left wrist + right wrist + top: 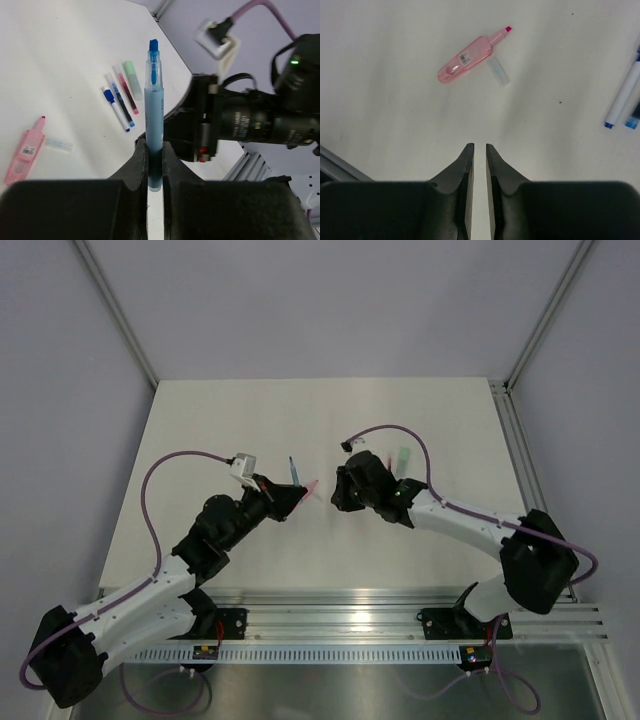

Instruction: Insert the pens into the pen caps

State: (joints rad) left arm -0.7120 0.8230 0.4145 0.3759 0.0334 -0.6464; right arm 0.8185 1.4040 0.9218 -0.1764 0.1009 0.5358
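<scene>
Our left jaws clench the blue pen (154, 115) by its tail, tip outward and ready for capping, while our right jaws, slightly parted and empty, hang over the desk (395, 125) near the clear cap (498, 71) just beside the pink pen (466, 59).

the blue pen (154, 115) stands upright, its lower end pinched in the left end effector (154, 147), with its bare chisel tip pointing up. the pink pen (466, 59) lies flat on the counter (395, 125), uncapped, with a magenta tip and a label on its barrel. a pale clear cap (498, 71) lies loose just beside its tip end. well apart, two white-and-blue pens (116, 110), a red pen (127, 89) and a stubbier mint piece (132, 74) lie side by side.
</scene>
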